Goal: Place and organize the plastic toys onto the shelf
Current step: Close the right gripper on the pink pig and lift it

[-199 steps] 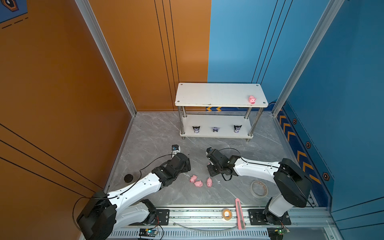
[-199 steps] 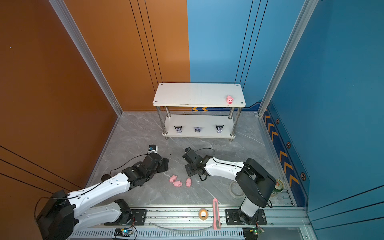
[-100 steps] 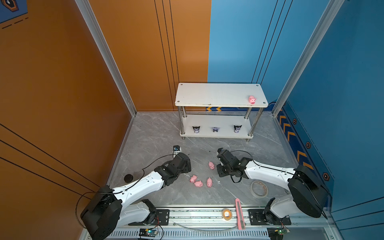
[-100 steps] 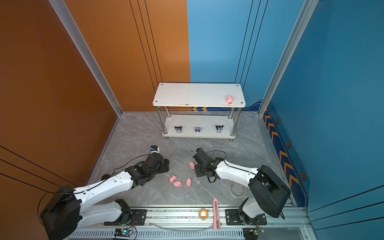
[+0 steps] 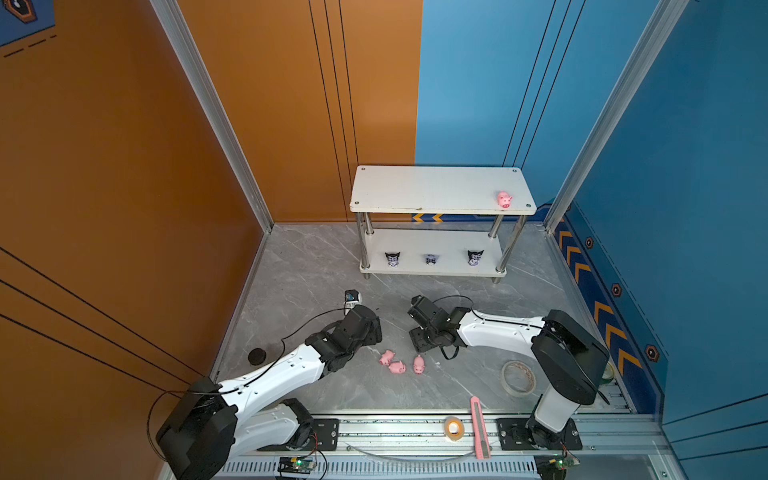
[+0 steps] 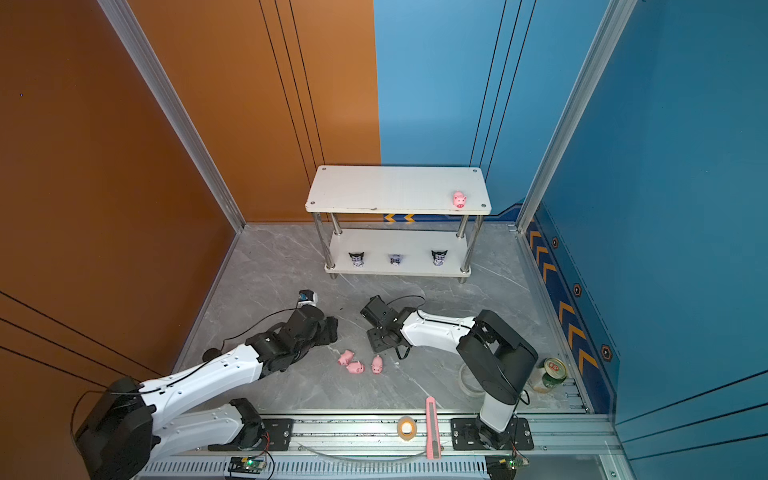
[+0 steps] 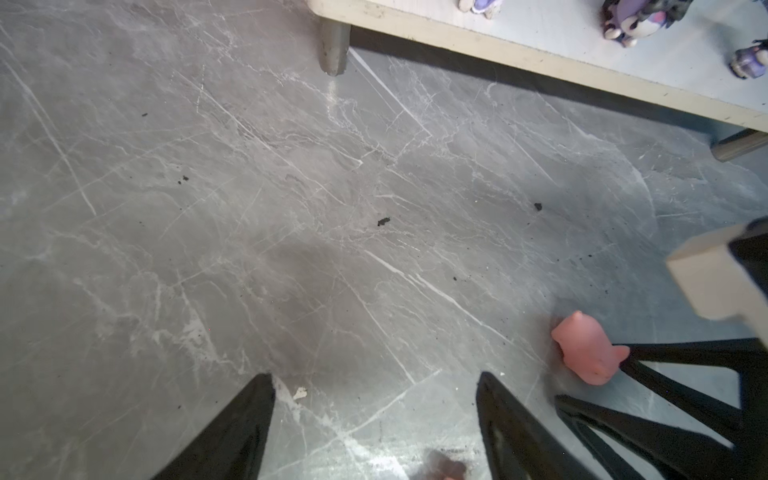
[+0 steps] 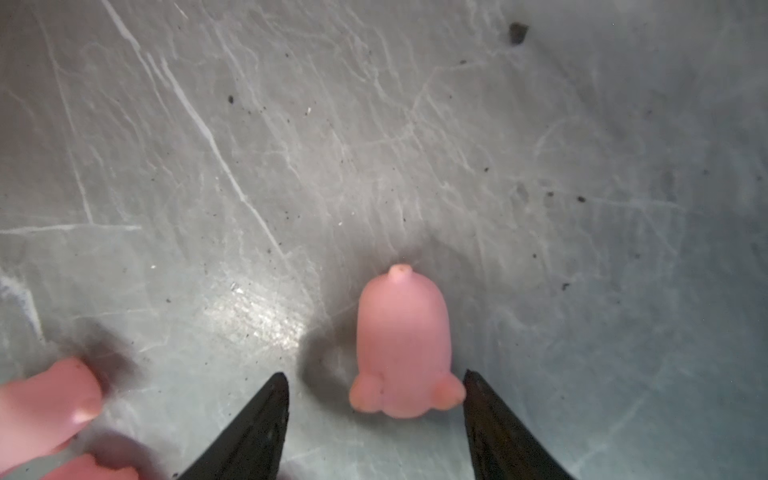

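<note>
I read floor (image 5: pixel 311 266) as grey marble, white veins, black specks. On shelf (image 5: pixel 436 191), boards white, legs chrome. Top pig (image 5: pixel 504 200) pink, darker snout. Three figurines (image 5: pixel 432 259): black ears, white-and-purple bodies. Floor pigs (image 5: pixel 398 367) same pink. I see utility knife (image 5: pixel 478 428) pink, big tape roll (image 5: pixel 517 377) clear-whitish, small tape roll (image 5: pixel 453 427) tan. Green can (image 6: pixel 555 372), red-and-gold lid. Behind: orange wall (image 5: pixel 124 166) and blue wall (image 5: pixel 478 83), thin black lines; yellow chevrons (image 5: pixel 602 320) on dark blue skirting. My left arm (image 5: pixel 282 374) and right arm (image 5: pixel 498 332) white, black joints.
</note>
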Controlling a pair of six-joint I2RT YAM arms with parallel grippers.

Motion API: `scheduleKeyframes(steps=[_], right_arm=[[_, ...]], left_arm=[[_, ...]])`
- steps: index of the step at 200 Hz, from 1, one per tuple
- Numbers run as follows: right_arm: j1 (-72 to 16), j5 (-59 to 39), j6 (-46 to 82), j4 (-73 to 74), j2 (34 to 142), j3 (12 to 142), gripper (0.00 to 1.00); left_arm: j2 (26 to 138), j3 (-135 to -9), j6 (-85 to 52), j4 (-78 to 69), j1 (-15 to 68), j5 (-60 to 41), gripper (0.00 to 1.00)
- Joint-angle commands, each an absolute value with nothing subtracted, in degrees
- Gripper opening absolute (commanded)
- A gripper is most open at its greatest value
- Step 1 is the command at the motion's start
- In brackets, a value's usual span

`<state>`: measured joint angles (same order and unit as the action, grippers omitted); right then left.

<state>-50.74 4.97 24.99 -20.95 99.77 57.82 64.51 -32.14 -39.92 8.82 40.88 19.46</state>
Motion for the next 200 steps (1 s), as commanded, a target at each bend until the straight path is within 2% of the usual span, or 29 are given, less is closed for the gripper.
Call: scheduleKeyframes(steps=[1, 26, 75, 124, 179, 200], right_arm=[[-50.8, 7.63, 23.71, -22.25, 99.85, 59.94, 0.66], [-50.3, 8.13, 23.68, -21.58, 100.19, 59.84, 0.61], [-49.12, 7.26, 23.73, -20.01, 100.73, 59.81, 0.43], [-49.06, 7.66, 23.22, -22.5, 97.75, 60.05, 0.21], [-49.04, 13.72, 19.28, -35.22, 85.12, 65.39, 0.11], [-48.8, 15.95, 17.72, -40.22, 79.88, 69.45, 0.1]], left_arm=[[62.98, -31.3, -38.9, 10.3, 40.04, 20.17, 0.79], [63.1, -31.21, -38.82, 9.86, 39.38, 19.89, 0.79], [65.58, -32.56, -38.28, 9.05, 38.83, 18.86, 0.79], [66.2, -32.7, -38.32, 8.73, 38.77, 18.33, 0.79], [63.01, -31.51, -38.53, 9.57, 38.75, 18.49, 0.79], [60.87, -30.53, -39.0, 10.09, 38.69, 18.68, 0.79]])
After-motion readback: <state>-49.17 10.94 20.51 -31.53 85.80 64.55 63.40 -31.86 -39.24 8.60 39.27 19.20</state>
